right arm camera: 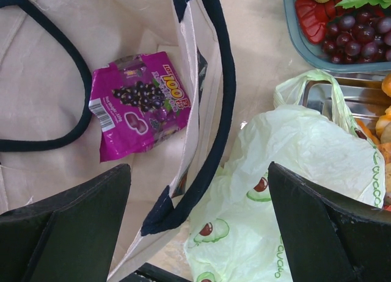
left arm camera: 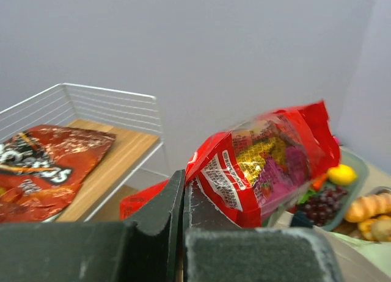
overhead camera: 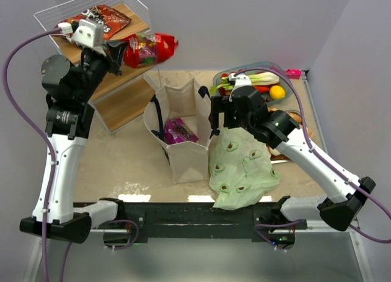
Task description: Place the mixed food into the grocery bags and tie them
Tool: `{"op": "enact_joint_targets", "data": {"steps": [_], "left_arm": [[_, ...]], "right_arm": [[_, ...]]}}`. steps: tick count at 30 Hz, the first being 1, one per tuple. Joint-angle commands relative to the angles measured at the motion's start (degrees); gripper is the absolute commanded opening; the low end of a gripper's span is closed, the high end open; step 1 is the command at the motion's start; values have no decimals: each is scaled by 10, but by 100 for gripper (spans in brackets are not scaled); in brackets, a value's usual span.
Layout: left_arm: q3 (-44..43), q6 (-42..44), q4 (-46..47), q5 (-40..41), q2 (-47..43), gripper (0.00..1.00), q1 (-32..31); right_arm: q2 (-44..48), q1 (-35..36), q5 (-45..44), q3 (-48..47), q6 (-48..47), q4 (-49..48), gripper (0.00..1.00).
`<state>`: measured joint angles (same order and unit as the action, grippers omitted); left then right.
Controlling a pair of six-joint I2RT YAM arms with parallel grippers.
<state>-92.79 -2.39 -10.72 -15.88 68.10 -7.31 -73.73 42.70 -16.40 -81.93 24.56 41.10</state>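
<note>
My left gripper (overhead camera: 117, 50) (left arm camera: 183, 183) is shut on the corner of a shiny red snack packet (overhead camera: 151, 49) (left arm camera: 269, 163), held in the air beside the wire shelf. The beige canvas tote (overhead camera: 183, 154) (right arm camera: 36, 68) stands open mid-table with a purple snack packet (overhead camera: 178, 130) (right arm camera: 139, 105) lying inside. The pale-green avocado-print bag (overhead camera: 241, 169) (right arm camera: 293, 172) slumps against the tote's right side. My right gripper (overhead camera: 215, 120) (right arm camera: 198, 215) hovers open over the tote's right wall and black handle (right arm camera: 221, 105), with nothing between its fingers.
A wire basket (overhead camera: 55, 13) (left arm camera: 110, 105) on a wooden shelf at back left holds another red-brown packet (overhead camera: 101, 19) (left arm camera: 43, 166). A tray (overhead camera: 287, 80) at back right holds grapes (right arm camera: 351, 35), greens and a lemon (overhead camera: 277, 92) (left arm camera: 342, 174). Pastries (left arm camera: 366, 206) lie on a metal tray (right arm camera: 324, 99).
</note>
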Motion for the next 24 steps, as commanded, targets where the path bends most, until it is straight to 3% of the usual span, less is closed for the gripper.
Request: {"op": "enact_joint_targets", "data": {"steps": [1,8,24], "left_arm": [[31,-75,144,-77,-45,0,-22],[149,-140,150,-117,-58,0,-47],[330,-133,142,-137,-64,0,-87]], "right_arm": [[14,0,-4,-11,-3,-19,97],[38,0,-15,10,8,-34,98],[52,0,-37,19,9,-25,97]]}}
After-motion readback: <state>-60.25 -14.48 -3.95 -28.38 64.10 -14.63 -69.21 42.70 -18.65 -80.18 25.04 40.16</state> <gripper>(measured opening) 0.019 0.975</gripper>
